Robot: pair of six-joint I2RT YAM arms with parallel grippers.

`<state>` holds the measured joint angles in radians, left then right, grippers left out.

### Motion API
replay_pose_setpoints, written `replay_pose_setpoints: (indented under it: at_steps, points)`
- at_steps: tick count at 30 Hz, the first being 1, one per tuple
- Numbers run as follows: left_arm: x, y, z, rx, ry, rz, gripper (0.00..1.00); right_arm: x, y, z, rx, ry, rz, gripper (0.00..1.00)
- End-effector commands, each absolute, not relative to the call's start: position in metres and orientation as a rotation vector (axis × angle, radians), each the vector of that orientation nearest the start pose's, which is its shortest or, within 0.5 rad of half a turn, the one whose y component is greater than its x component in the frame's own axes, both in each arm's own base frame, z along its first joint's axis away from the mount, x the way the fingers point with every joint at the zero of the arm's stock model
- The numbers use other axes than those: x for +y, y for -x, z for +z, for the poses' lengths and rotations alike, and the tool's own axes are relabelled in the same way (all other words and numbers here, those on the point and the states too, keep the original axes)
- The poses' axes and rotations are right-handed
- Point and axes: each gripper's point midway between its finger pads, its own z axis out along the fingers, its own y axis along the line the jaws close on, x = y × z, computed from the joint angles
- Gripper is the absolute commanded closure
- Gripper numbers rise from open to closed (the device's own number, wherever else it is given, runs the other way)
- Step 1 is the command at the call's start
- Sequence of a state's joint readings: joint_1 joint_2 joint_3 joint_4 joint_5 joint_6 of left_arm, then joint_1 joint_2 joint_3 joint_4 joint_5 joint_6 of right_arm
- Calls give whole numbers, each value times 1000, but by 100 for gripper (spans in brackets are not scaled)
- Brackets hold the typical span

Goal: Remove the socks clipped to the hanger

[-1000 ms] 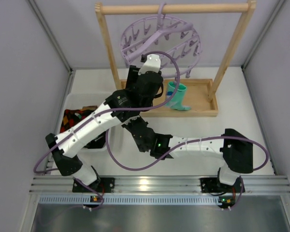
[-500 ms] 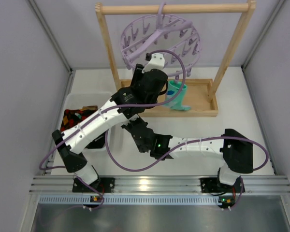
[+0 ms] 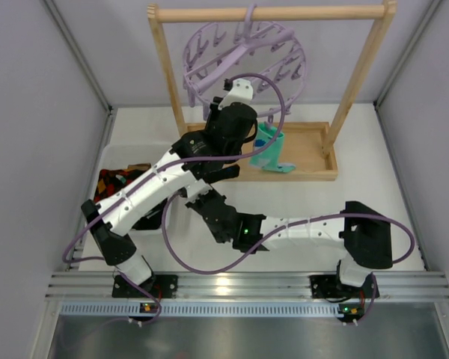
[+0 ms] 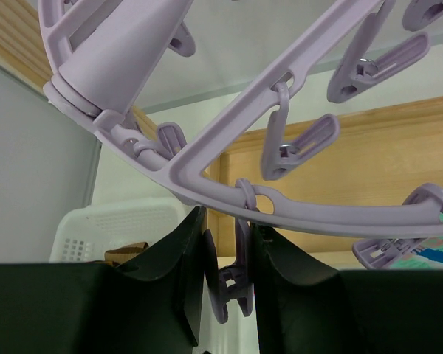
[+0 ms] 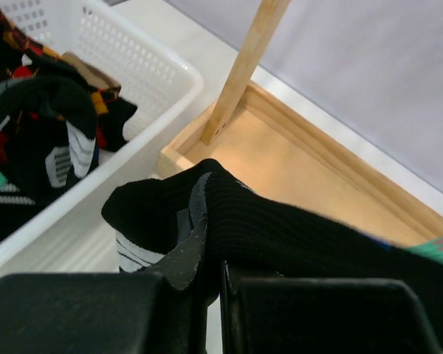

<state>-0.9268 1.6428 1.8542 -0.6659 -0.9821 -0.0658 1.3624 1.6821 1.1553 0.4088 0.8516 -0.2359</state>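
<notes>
Lavender plastic is filling my left wrist view. The hanger point(image 4: 340, 217) ring is passing just above the left gripper point(image 4: 227, 247). One clip point(image 4: 232, 284) is hanging straight down from that ring, long axis vertical, and the jaws are pressing in on its two sides. Below the hanger, the right gripper point(image 5: 214, 273) is clamping a black sock point(image 5: 280, 228) that is trailing off to its right. That clip is not biting it. A teal sock point(image 3: 269, 149) is dangling under the hanger's right edge.
</notes>
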Motion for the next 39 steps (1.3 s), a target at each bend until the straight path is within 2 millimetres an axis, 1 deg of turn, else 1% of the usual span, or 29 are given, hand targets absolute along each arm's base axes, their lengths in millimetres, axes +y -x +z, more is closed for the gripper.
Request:
replay_pose_setpoints:
  at_steps: [1, 3, 4, 5, 6, 7, 8, 10, 11, 12, 13, 15, 16, 18, 19, 21, 22, 24, 25, 26, 27, 28, 29, 30, 31, 35, 36, 37, 39]
  points:
    - [-233, -359, 392, 1787, -132, 239, 89, 419, -218, 237, 1516, 655, 208, 100]
    - [-233, -357, 392, 1791, -138, 212, 85, 411, -213, 236, 1525, 618, 273, 100]
    - [-233, -356, 392, 1794, -132, 193, 83, 405, -209, 221, 1540, 646, 282, 100]
    - [-234, -355, 392, 1800, -139, 161, 76, 401, -202, 216, 1541, 656, 340, 100]
    - [-233, -354, 393, 1799, -138, 155, 71, 403, -198, 226, 1526, 651, 391, 100]
    - [-232, -353, 393, 1800, -134, 148, 67, 398, -195, 217, 1539, 666, 412, 100]
    - [-229, -351, 396, 1796, -129, 138, 58, 393, -192, 225, 1529, 655, 450, 100]
    - [-225, -348, 396, 1796, -122, 137, 43, 389, -187, 220, 1536, 676, 514, 100]
    - [-220, -344, 402, 1787, -109, 123, 37, 387, -183, 228, 1523, 670, 561, 100]
    - [-219, -342, 401, 1789, -104, 117, 27, 390, -177, 224, 1521, 703, 627, 100]
    - [-216, -340, 402, 1787, -98, 112, 25, 390, -175, 225, 1523, 698, 676, 100]
    - [-205, -331, 411, 1769, -70, 93, 19, 388, -179, 231, 1521, 677, 750, 100]
    - [-201, -329, 409, 1772, -65, 99, 16, 384, -186, 233, 1524, 657, 754, 100]
    - [-187, -319, 419, 1750, -39, 84, 2, 385, -186, 238, 1511, 669, 791, 100]
    - [-180, -316, 423, 1742, -25, 86, 2, 386, -191, 244, 1503, 668, 801, 100]
    - [-163, -302, 432, 1719, 5, 59, 2, 394, -187, 253, 1476, 709, 864, 100]
    - [-157, -297, 437, 1707, 22, 38, 2, 397, -193, 268, 1452, 696, 884, 100]
    - [-140, -281, 446, 1680, 46, -11, 2, 405, -196, 278, 1433, 721, 902, 100]
    - [-134, -276, 448, 1671, 56, -22, 2, 413, -195, 300, 1384, 741, 926, 100]
    - [-123, -267, 458, 1645, 76, -53, 2, 421, -196, 298, 1392, 773, 922, 100]
    - [-119, -263, 460, 1638, 72, -67, 2, 429, -193, 319, 1349, 780, 957, 100]
    - [-115, -259, 464, 1628, 78, -85, 2, 434, -194, 325, 1334, 794, 962, 100]
    - [-105, -250, 472, 1605, 95, -116, 2, 442, -196, 323, 1340, 812, 961, 100]
    - [-101, -246, 475, 1595, 99, -130, 2, 449, -194, 344, 1297, 816, 988, 100]
    - [-91, -238, 483, 1570, 120, -153, 2, 457, -198, 341, 1300, 831, 978, 100]
    - [-66, -223, 495, 1523, 180, -174, 2, 487, -207, 363, 1258, 866, 991, 100]
    - [-59, -221, 496, 1516, 199, -160, 2, 495, -208, 381, 1219, 869, 1015, 100]
    - [-54, -218, 496, 1511, 210, -157, 2, 507, -215, 368, 1242, 883, 1018, 100]
    - [-47, -216, 496, 1504, 235, -140, 2, 521, -224, 373, 1238, 892, 1034, 100]
